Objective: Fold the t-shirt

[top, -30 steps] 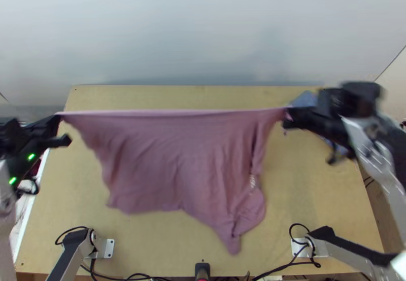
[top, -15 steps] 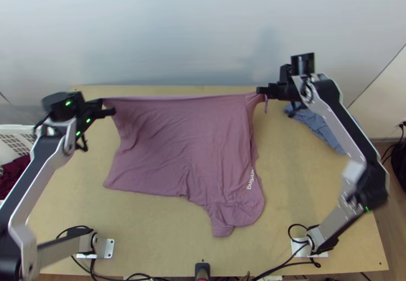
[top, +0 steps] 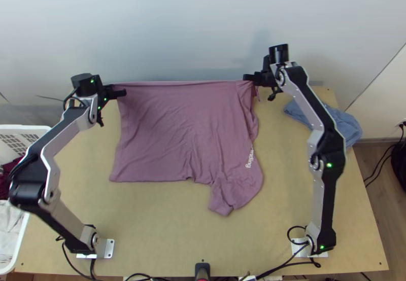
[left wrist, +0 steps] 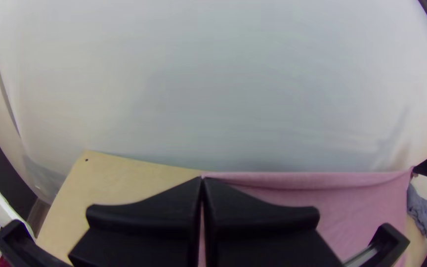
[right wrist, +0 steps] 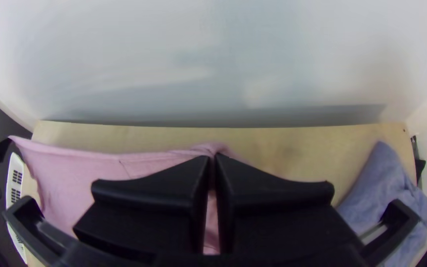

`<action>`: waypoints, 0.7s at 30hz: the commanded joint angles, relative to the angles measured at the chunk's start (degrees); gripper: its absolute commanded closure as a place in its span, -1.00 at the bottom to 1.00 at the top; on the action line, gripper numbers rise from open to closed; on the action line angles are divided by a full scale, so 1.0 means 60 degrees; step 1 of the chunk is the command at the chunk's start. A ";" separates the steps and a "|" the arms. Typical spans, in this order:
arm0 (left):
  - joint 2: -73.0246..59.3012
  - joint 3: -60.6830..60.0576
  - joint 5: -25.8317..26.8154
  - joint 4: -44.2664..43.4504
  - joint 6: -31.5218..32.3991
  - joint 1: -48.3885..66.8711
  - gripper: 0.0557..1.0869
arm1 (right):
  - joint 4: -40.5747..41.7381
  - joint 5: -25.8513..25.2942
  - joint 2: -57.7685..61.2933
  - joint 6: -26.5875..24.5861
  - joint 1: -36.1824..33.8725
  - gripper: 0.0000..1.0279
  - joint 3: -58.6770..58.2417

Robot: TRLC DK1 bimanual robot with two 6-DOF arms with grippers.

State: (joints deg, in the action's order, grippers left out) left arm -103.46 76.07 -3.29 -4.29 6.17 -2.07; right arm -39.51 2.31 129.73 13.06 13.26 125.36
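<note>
Top cam: high, steep dn on tbl point(top: 152, 230); wrist cams: close, face wall point(left wrist: 223, 74), share far edge.

In the right wrist view, the right gripper point(top: 247, 77) reached in from the bottom of the frame, its black fingers point(right wrist: 169, 185) pressed together around the edge of the pink t-shirt point(right wrist: 90, 173), bunched slightly at their tips near the centre. From there the upper edge stretched to the left gripper point(top: 115, 89), at the frame's far left, beside a white basket point(right wrist: 10, 185). Rumpled blue-grey cloth point(right wrist: 376, 183) lay at lower right on the wooden table point(right wrist: 282, 148), below a pale wall point(right wrist: 174, 49).
</note>
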 commanded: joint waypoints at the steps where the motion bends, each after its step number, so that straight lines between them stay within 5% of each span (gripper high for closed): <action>1: -0.1697 0.1076 -0.0155 -0.0471 -0.0077 -0.0110 0.92 | 0.0505 -0.0458 0.1317 0.0094 0.0208 0.95 0.1079; 7: -0.2737 0.1882 -0.0404 -0.0617 -0.0092 -0.0110 0.92 | 0.0608 -0.0560 0.1728 0.0475 0.0237 0.95 0.1182; 15: -0.2386 0.0959 -0.0272 -0.0603 -0.0106 -0.0198 0.92 | -0.0930 -0.0472 0.0951 0.0636 0.0281 0.95 0.0142; 21: -0.1287 -0.0535 0.0006 -0.0661 -0.0121 -0.0417 0.92 | -0.1340 0.0729 -0.0235 0.0914 0.0427 0.95 -0.1235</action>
State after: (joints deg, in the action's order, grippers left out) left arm -116.20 80.20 -4.91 -7.88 5.56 -3.51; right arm -44.51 1.02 134.41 16.84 15.16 125.29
